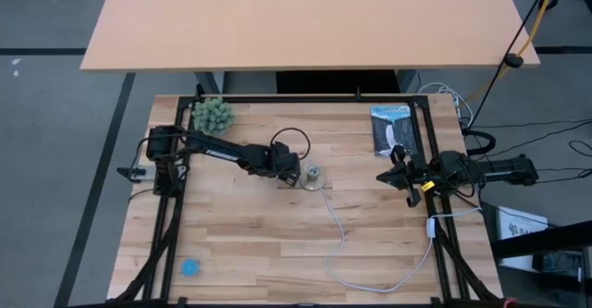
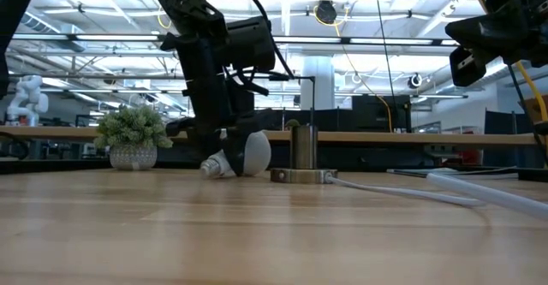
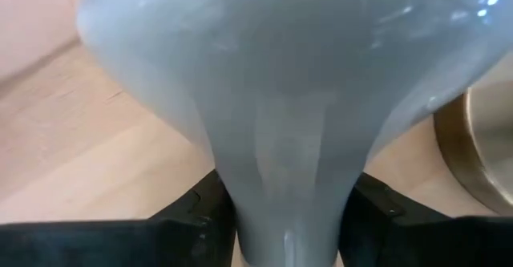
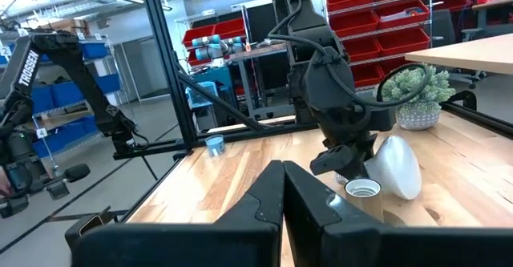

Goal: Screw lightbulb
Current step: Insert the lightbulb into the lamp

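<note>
Lightbulb neck sits between left fingers, beside empty socket.

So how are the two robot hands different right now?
The left hand is down at the table, its fingers either side of the lightbulb lying beside the socket. The right hand hangs in the air, shut and empty. Both are dark, two-fingered.

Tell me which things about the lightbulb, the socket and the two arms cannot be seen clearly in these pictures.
- Lightbulb screw base: small in the low view; cut off by the picture's edge in the left wrist view.
- Whether the left fingers press the bulb's neck: not clear.
- Socket inside: only partly seen in the wrist views.
- White cord's far end: lost at the high view's table edge.
</note>
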Motion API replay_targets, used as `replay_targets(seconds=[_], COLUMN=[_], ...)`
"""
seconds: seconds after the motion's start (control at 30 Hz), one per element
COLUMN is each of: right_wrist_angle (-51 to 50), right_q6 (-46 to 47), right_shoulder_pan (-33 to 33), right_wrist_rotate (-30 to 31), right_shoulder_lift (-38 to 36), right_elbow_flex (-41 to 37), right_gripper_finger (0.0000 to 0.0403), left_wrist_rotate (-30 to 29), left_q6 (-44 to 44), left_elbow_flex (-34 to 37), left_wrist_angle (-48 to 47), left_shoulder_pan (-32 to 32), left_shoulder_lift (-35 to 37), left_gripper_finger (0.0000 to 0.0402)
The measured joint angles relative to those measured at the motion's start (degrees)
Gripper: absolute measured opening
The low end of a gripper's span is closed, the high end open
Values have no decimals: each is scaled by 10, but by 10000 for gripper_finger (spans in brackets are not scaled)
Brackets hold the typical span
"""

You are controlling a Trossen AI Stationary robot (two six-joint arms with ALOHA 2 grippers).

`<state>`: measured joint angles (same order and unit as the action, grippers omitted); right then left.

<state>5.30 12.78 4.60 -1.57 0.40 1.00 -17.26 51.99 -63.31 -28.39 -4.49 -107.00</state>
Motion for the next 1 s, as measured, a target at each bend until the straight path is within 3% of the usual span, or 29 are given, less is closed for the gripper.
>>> replay_targets(seconds=[0.1, 0.23, 0.53, 0.67, 0.83, 0.9, 1.0], right_wrist_angle=[0, 0, -1, 0, 0, 0, -1], right_q6=[0, 0, 0, 0, 0, 0, 0], right_shoulder_pan=[0, 0, 0, 0, 0, 0, 0], right_wrist_rotate=[0, 0, 0, 0, 0, 0, 0], right_shoulder_lift=[0, 0, 0, 0, 0, 0, 0], right_elbow_flex=[0, 0, 0, 0, 0, 0, 0], right_gripper_finger=[0, 0, 0, 0, 0, 0, 0], left_wrist_rotate=[-7, -60, -304, -355, -361, -341, -265], left_q6=[1, -25, -88, -156, -231, -259, -286], left_elbow_flex=[0, 0, -1, -1, 28, 78, 181], left_wrist_angle=[25, 109, 146, 182, 293, 409, 639], left_shoulder_pan=[5, 35, 122, 162, 196, 199, 195], left_shoulder_lift=[0, 17, 116, 140, 142, 142, 141], left_gripper_finger=[155, 155, 161, 159, 159, 159, 159])
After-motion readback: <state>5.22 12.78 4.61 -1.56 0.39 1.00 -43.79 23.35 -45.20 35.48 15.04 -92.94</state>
